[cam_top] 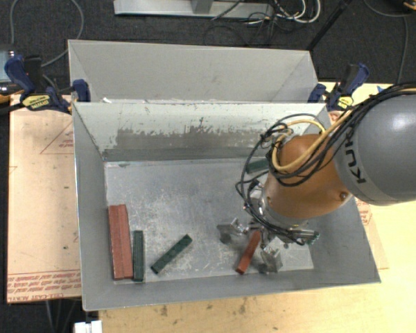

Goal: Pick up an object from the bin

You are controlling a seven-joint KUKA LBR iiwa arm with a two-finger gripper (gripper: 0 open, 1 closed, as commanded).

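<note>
In the camera view, a small reddish-brown stick (247,252) lies on the floor of the grey metal bin (194,127), in the lower right part of the frame, close to the near wall. It is tilted, with its upper end leaning to the right and its lower end to the left. The hand (249,247) is directly over it and is released. One metal finger (228,234) stands to the upper left of the stick and the other to its lower right, with the stick in the gap between them. Whether either finger touches the stick cannot be told. The grey arm (392,148) comes in from the right edge of the frame and bends down into the bin. Its orange wrist cover (305,186) points down and to the left, and dark and yellow cables (291,134) loop above it. Well apart, at the lower left of the bin, a larger reddish-brown block (119,241) lies lengthwise along the left wall. A dark green bar (138,255) lies just beside it on the right. A second dark green bar (171,253) lies slanted between that pair and the hand. Nothing lies between the hand and the stick.
</note>
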